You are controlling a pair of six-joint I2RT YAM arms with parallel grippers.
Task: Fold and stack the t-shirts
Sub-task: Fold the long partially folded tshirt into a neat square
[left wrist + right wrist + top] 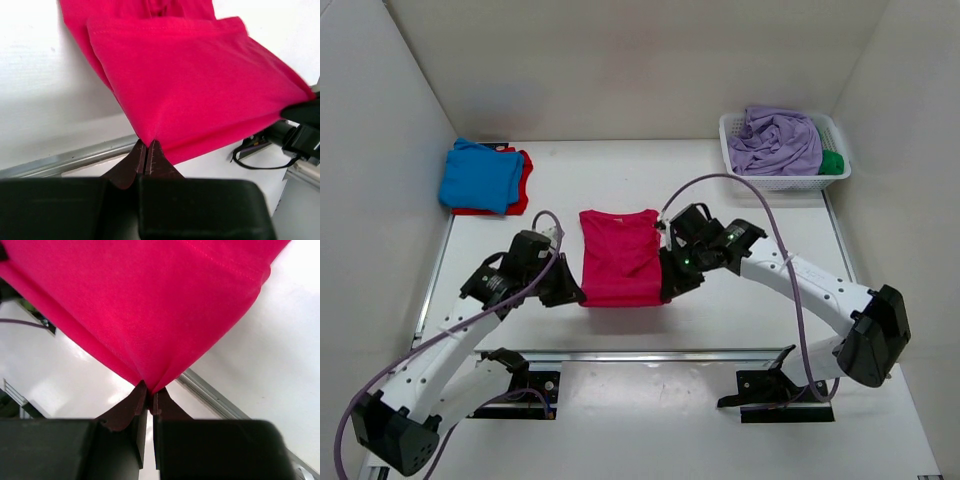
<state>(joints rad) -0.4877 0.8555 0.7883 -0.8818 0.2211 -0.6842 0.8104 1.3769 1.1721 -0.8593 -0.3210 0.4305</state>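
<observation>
A soft crimson-pink t-shirt (620, 255) lies mid-tabletop (740, 195), folded into a rough rectangle; the left hand (147, 150) pinches its near left corner, pressed tight on the cloth; the right hand (150, 392) pinches the near right corner likewise; a folded blue t-shirt (480, 175) rests on a red t-shirt (522, 190), far left.

White table (620, 180), plain white walls (620, 60) (evenly lit).

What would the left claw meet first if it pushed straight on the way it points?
The crimson-pink t-shirt: the left claw is shut on its near corner, so more of that same cloth lies directly ahead. Beyond it, probably bare table, though depth is unclear.
</observation>
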